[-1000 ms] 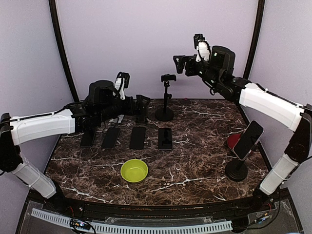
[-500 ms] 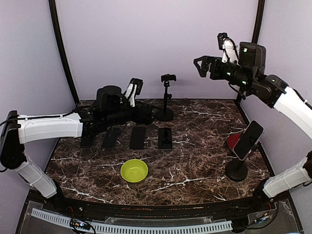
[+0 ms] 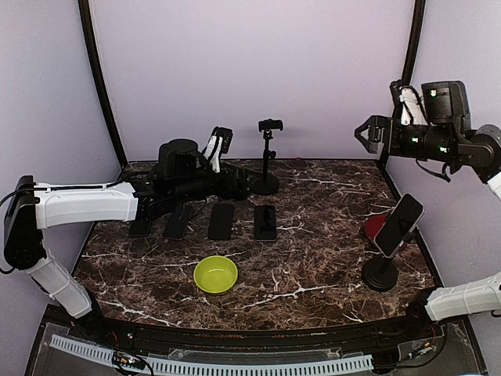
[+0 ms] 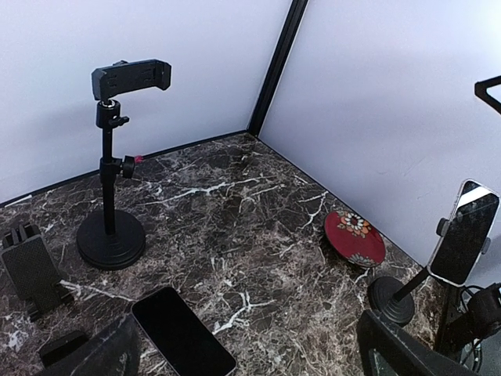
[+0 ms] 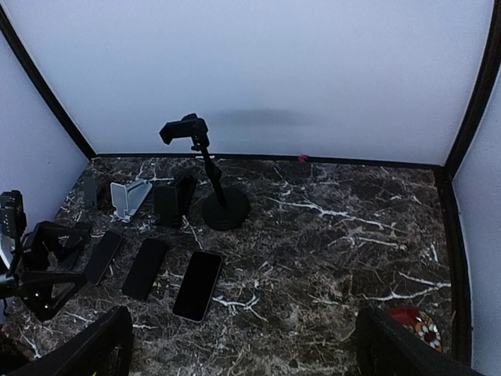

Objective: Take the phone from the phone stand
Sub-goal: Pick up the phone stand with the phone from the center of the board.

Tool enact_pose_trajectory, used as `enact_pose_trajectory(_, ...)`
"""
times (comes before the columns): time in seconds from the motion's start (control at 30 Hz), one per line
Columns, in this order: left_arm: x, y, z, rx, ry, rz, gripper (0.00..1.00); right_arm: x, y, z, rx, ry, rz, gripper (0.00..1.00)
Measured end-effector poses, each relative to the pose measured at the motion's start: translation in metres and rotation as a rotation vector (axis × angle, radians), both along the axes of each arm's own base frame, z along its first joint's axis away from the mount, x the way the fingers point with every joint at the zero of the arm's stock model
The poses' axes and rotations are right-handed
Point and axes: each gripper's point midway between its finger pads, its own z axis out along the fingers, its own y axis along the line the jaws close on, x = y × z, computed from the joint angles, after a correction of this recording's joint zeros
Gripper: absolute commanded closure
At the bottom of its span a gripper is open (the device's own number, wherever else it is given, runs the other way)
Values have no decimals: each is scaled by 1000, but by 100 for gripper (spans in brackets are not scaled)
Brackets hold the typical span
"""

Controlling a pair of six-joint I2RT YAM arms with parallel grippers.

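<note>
1. Seen from overhead, the left gripper [image 3: 237,182] is well above the table [image 3: 313,258]. Its jaws are spread and hold nothing. The round foot of the tall stand [image 3: 268,160] sits just beyond its tip.
2. In the same view the right gripper [image 3: 366,135] hangs high in the air, also spread wide and empty. The phone [image 3: 398,224] is well below it and nearer the front edge, clamped at a tilt in the phone stand [image 3: 380,274]. A red plate [image 3: 375,226] lies just behind the phone.
3. A row of flat phones [image 3: 221,221] lies beside the left gripper, and a green bowl [image 3: 216,274] sits nearer the front of the table.
4. The left wrist camera shows the left gripper's fingers [image 4: 102,352] wide apart with a flat phone on the table between them. The phone [image 4: 463,243] stands far off to the right on the phone stand [image 4: 391,296], and the red plate [image 4: 355,237] is next to it. The tall stand [image 4: 116,157] is ahead to the left.
5. The right wrist camera shows the right gripper's fingers [image 5: 395,345] parted, high above the table. The tall stand [image 5: 210,180] and the flat phones [image 5: 197,284] lie far below.
</note>
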Motion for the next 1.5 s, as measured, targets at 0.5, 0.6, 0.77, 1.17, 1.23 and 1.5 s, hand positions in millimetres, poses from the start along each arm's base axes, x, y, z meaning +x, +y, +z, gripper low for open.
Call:
enact_pose_trajectory(0.5, -4, -5, 6, -54, 4, -27, 1, -48, -70, -48, -10, 213, -157, 0)
enact_pose_trajectory(0.6, -5, -6, 5, -63, 9, -35, 1, -54, -80, -64, -23, 256, -185, 0)
enact_pose_trajectory(0.77, -7, -6, 4, -72, 16, -41, 1, -60, -92, -87, -37, 307, -225, 0)
enact_pose_trajectory(1.17, -8, -5, -2, -75, 25, -43, 1, -55, -120, -130, -31, 414, -297, 2)
enact_pose_trajectory(1.23, -8, -5, -1, -78, 22, -43, 1, -56, -121, -137, -19, 434, -287, 6)
enact_pose_trajectory(1.5, -8, -5, -1, -78, 22, -43, 1, -57, -114, -136, 95, 453, -227, 19)
